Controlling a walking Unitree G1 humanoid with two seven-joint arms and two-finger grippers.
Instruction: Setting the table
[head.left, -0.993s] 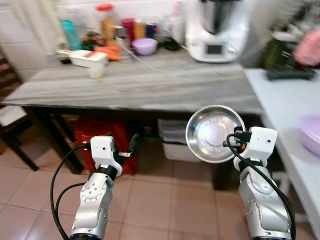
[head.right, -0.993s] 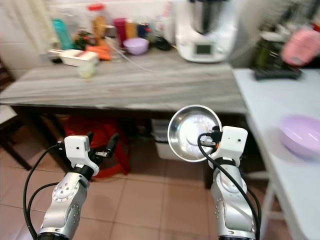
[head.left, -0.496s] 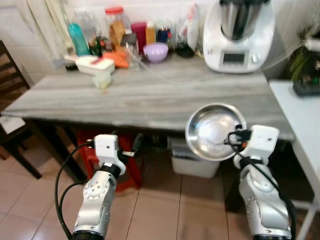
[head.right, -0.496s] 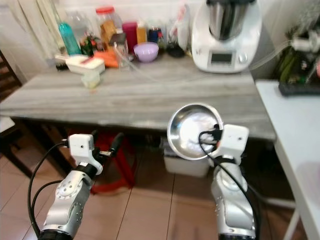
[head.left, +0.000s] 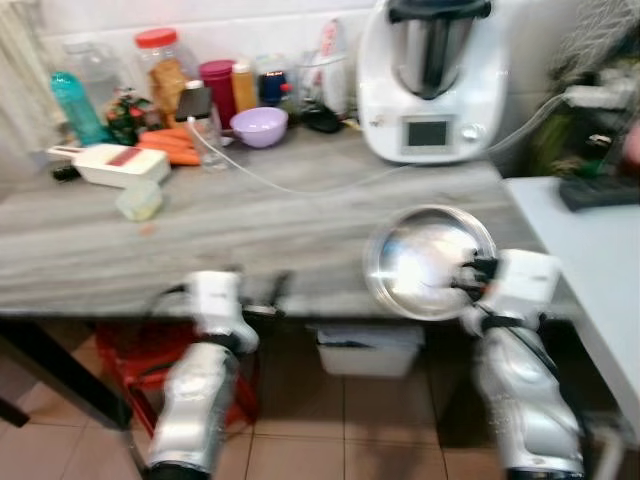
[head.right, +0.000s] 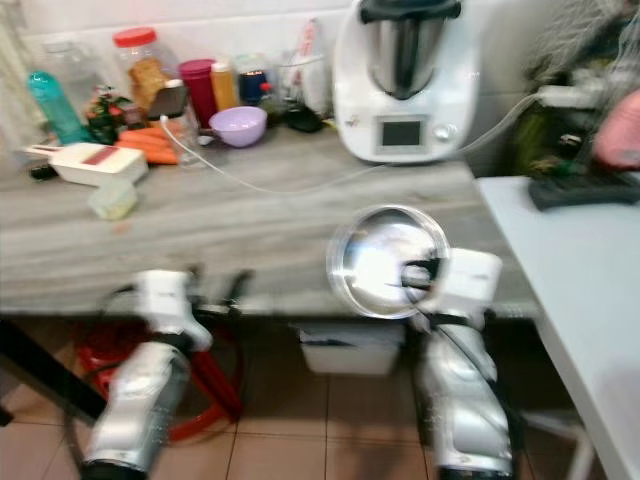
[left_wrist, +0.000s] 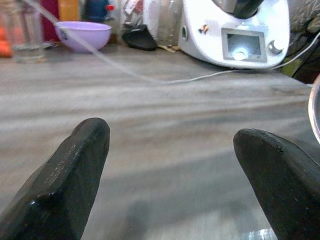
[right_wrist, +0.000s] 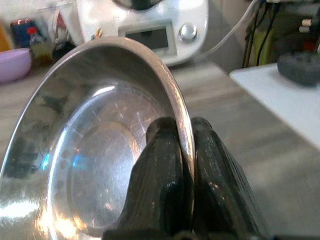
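From the left eye view I see a long grey wood-grain bench (head.left: 250, 230) across the frame, with both of my silver arms raised in front of its near edge; the picture is somewhat blurred. My right gripper (head.left: 470, 280) holds a round shiny steel bowl (head.left: 428, 262) tilted on its side, hollow facing me, at the bench's front edge. At the back of the bench stands a large white kitchen machine with a dark jug (head.left: 432, 85). To its left sit a small lilac bowl (head.left: 259, 125), a red-lidded glass jar (head.left: 163, 65), a teal bottle (head.left: 73, 108), orange carrots (head.left: 170, 145) and a flat white box with a red insert (head.left: 110, 165). A thin white cable (head.left: 300, 185) trails across the top. My left gripper (head.left: 262, 300) hangs just before the bench edge with nothing in it.

The right eye view gives the same scene, with a pale white side table (head.right: 590, 300) to my right.

In the left wrist view, the two black fingers (left_wrist: 70, 180) stand wide apart and released, the grey bench top between them.

In the right wrist view, the black fingers (right_wrist: 162, 185) are clenched on the steel bowl's rim, one inside and one outside.
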